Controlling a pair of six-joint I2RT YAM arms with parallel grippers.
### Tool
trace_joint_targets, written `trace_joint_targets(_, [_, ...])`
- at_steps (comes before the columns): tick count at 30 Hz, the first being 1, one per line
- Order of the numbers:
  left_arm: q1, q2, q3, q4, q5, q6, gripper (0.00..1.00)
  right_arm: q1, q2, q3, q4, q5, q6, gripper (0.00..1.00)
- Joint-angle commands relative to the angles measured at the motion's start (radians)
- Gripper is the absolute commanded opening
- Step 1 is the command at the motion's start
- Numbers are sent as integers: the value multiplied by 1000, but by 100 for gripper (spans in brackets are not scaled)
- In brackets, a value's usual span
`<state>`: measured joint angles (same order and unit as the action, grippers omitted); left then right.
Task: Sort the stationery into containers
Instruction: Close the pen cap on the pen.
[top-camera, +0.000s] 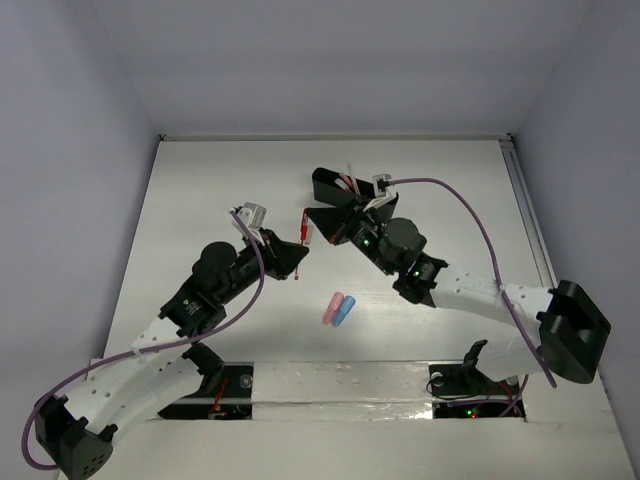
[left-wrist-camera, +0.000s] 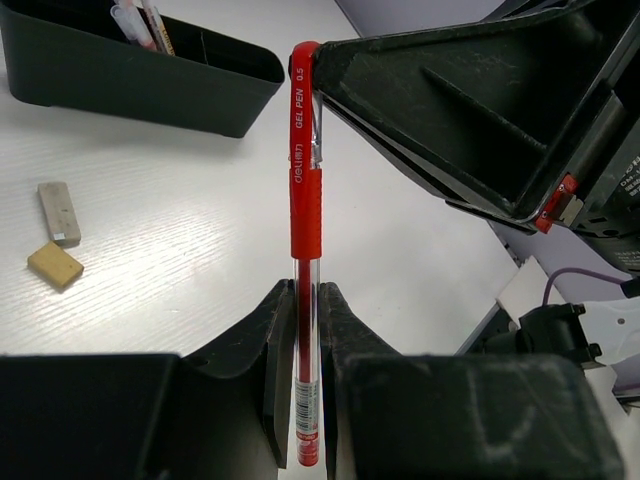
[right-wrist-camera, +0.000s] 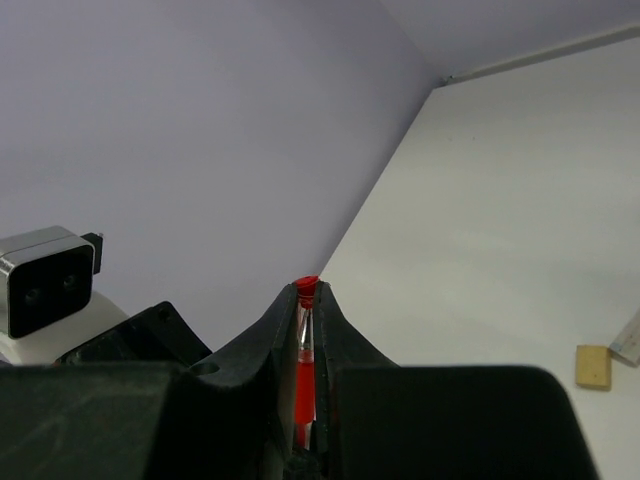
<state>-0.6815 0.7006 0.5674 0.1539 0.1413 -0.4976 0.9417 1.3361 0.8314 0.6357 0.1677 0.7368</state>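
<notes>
Fingers (left-wrist-camera: 268, 345) of the left gripper (left-wrist-camera: 305, 310) are clenched on the clear lower barrel of the red gel pen (left-wrist-camera: 305, 200), and up at the cap end the right gripper (right-wrist-camera: 306, 300) is pinched on it too. So the pen hangs off the table (left-wrist-camera: 200, 200) between the two arms, near the black tray (left-wrist-camera: 130, 85) but not over it. That's my worry: two holds on one thin pen. If I move either arm before the other lets go, I reckon the barrel bends or the cap pulls off. The right's bite looks to be on the very tip only, so freeing the left could let the pen swing and drop short of the tray where other pens (left-wrist-camera: 140, 22) lie, perhaps by the tan eraser (left-wrist-camera: 55, 265) and white eraser (left-wrist-camera: 60, 212). Pink capsule (top-camera: 331, 308) and blue capsule (top-camera: 345, 311) sit side by side, nearer the bases.
</notes>
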Motion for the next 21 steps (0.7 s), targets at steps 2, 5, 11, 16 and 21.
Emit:
trace_joint_targets(2, [16,-36,109,188,-129,31,0,35,47,-26,-123,-209,75,0])
trace_joint_targets(5, [16,-41,101,193,-121,30,0,22,61,-17,-128,-241,104,0])
trace_joint_targets(11, [16,-42,45,213,-72,-10,0,-70,48,54,-249,-298,73,0])
trace_joint_targets(16, [16,-55,71,194,-103,25,0,-96,86,84,-303,-407,59,0])
trace_joint_targets(21, [16,-6,83,242,-108,30,0,-96,132,54,-286,-571,99,0])
